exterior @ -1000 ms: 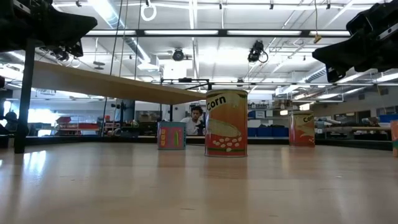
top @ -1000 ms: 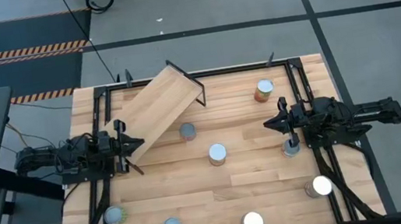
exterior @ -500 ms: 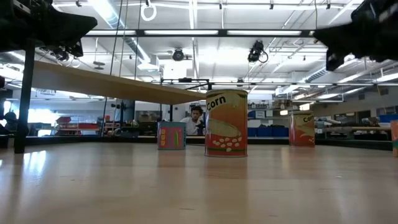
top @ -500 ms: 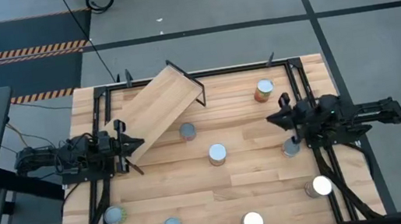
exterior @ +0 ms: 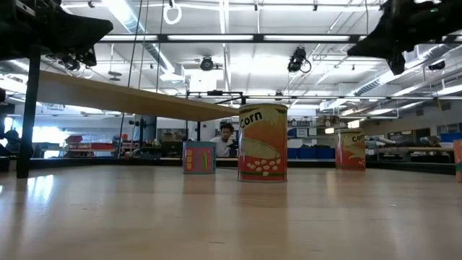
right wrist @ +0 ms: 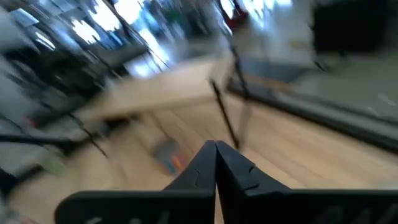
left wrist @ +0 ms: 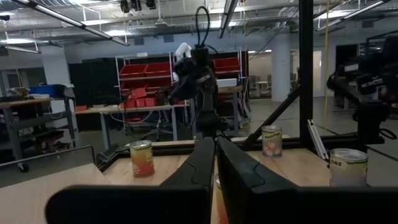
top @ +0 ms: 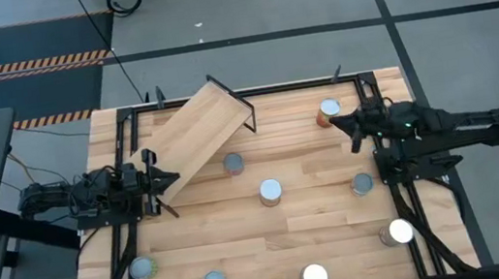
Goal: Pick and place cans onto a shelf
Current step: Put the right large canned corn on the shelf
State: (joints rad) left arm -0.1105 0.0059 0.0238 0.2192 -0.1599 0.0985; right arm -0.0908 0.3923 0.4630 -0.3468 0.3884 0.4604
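Table, light wood with black rails, is carrying the shelf, a tilted plank on black bracket legs lying at the far left part. Right gripper is hanging just beside the orange-labelled can near the far right edge, fingers pressed together, gripping nothing. Left gripper is waiting at the shelf's near end, fingers likewise closed and empty. Remaining cans are standing upright with silver tops showing: a corn can at mid-table, another just off the shelf, others along the near edge.
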